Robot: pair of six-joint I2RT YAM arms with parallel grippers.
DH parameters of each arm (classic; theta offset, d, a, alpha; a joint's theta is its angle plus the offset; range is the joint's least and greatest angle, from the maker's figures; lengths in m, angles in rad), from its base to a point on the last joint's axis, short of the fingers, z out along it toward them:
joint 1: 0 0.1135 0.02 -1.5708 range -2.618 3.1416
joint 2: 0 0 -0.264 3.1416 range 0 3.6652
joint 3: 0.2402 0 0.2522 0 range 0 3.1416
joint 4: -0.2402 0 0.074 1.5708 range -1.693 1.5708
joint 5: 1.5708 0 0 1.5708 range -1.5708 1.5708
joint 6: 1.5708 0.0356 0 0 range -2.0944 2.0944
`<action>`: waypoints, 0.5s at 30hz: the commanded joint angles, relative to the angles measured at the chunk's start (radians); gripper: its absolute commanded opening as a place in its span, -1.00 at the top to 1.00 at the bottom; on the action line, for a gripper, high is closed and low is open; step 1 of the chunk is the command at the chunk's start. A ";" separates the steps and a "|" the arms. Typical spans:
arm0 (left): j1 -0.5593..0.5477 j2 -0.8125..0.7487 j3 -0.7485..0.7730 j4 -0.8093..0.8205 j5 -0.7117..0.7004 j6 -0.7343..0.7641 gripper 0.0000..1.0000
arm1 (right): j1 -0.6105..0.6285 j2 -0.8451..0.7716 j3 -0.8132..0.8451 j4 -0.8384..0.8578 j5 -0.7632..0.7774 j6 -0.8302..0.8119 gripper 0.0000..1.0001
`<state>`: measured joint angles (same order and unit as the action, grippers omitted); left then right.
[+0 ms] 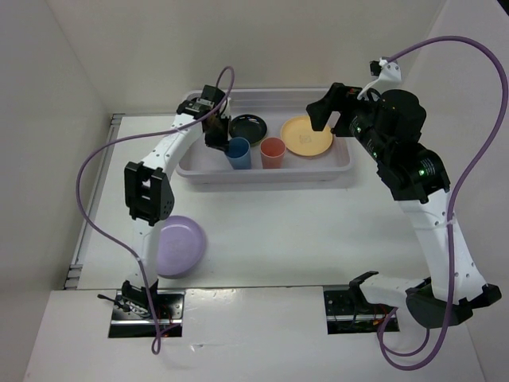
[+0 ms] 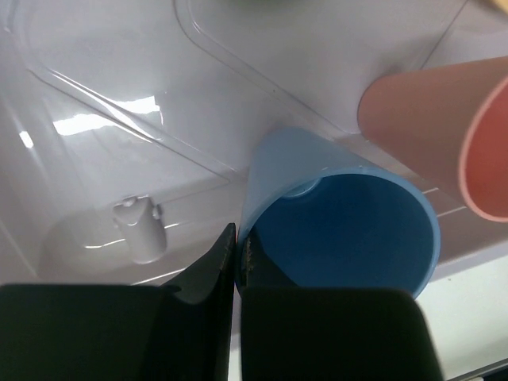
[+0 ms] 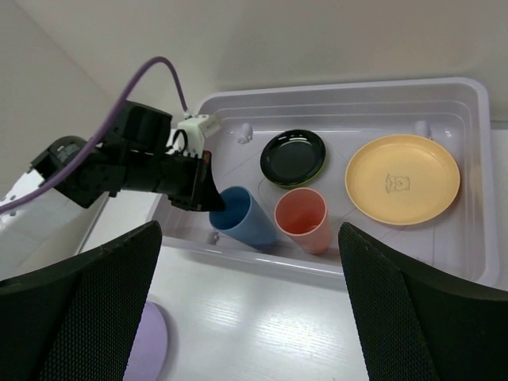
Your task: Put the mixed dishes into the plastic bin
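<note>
The plastic bin (image 1: 262, 177) stands at the back middle. In it lie the yellow-orange plate (image 1: 306, 135) and the black plate (image 1: 248, 127), which sits on the lime-green plate (image 3: 318, 170). The coral-red cup (image 1: 272, 152) stands near the front wall. My left gripper (image 1: 225, 142) is shut on the rim of the blue cup (image 1: 238, 153), one finger inside and one outside (image 2: 236, 238). The cup leans inside the bin, beside the coral-red cup (image 2: 444, 119). My right gripper (image 1: 322, 111) is open and empty above the bin (image 3: 250, 236). The lavender plate (image 1: 179, 245) lies on the table at the front left.
White walls close in the table on the left, back and right. Purple cables (image 1: 87, 199) loop off both arms. The arm bases (image 1: 147, 306) sit at the near edge. The left arm's elbow (image 1: 147, 191) hangs just behind the lavender plate.
</note>
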<state>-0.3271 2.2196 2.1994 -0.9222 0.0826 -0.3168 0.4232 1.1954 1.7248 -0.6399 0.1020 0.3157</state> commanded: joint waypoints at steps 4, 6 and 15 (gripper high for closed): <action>-0.013 0.034 0.045 -0.001 0.008 0.002 1.00 | 0.008 0.006 -0.013 0.051 0.016 -0.018 -0.92; -0.013 0.046 0.054 -0.001 -0.001 0.002 0.47 | 0.008 0.006 -0.013 0.051 0.007 -0.018 -0.92; -0.023 0.057 0.063 -0.001 -0.010 0.002 -0.06 | 0.008 0.006 -0.004 0.042 0.007 -0.018 -0.92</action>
<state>-0.3450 2.2623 2.2219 -0.9241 0.0769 -0.3176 0.4232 1.2030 1.7176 -0.6365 0.1017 0.3157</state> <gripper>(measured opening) 0.526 0.960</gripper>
